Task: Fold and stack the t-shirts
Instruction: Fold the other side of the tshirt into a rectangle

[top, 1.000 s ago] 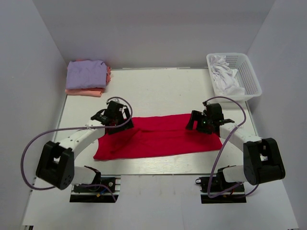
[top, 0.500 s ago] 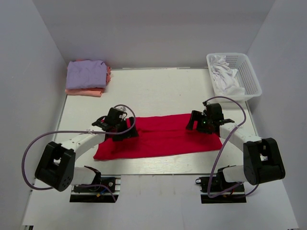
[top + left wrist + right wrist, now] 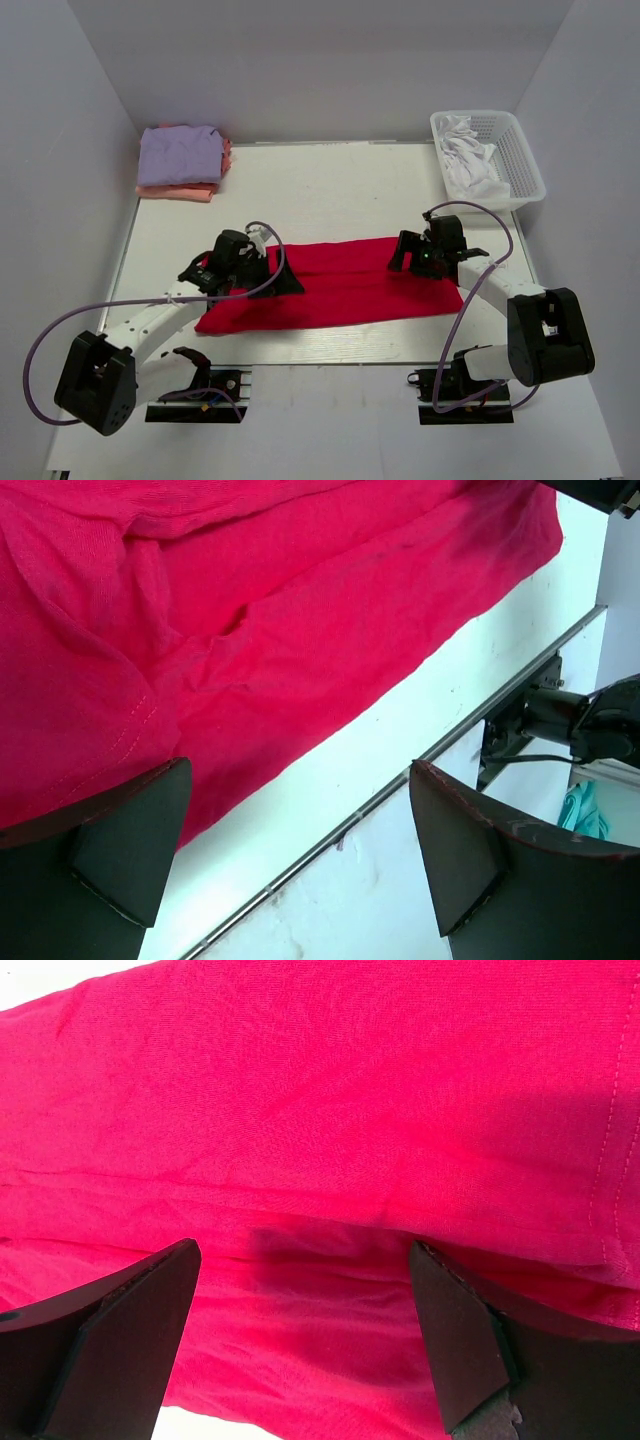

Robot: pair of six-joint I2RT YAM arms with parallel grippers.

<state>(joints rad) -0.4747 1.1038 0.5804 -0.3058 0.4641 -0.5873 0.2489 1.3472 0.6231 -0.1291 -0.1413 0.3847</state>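
The bright red t-shirt (image 3: pixel 345 285) lies folded into a long strip across the table's middle. My left gripper (image 3: pixel 278 280) is open and empty, low over the shirt's left part. In the left wrist view I see the shirt's (image 3: pixel 250 610) near edge and bare table. My right gripper (image 3: pixel 410 258) is open and empty over the shirt's right end. Its wrist view shows the gripper (image 3: pixel 305 1330) close above the red cloth (image 3: pixel 330 1110). The lavender t-shirt (image 3: pixel 180 153) lies folded on the salmon-pink one (image 3: pixel 172 190) at the back left.
A white lattice basket (image 3: pixel 525 165) with white cloth (image 3: pixel 470 165) in it stands at the back right. The table's (image 3: pixel 330 190) metal front edge (image 3: pixel 340 825) runs just before the red shirt. White walls close in the left, right and back.
My left gripper has moved from the shirt's far left corner toward the near side and right, over the middle of the shirt's left part. The right arm has not moved.
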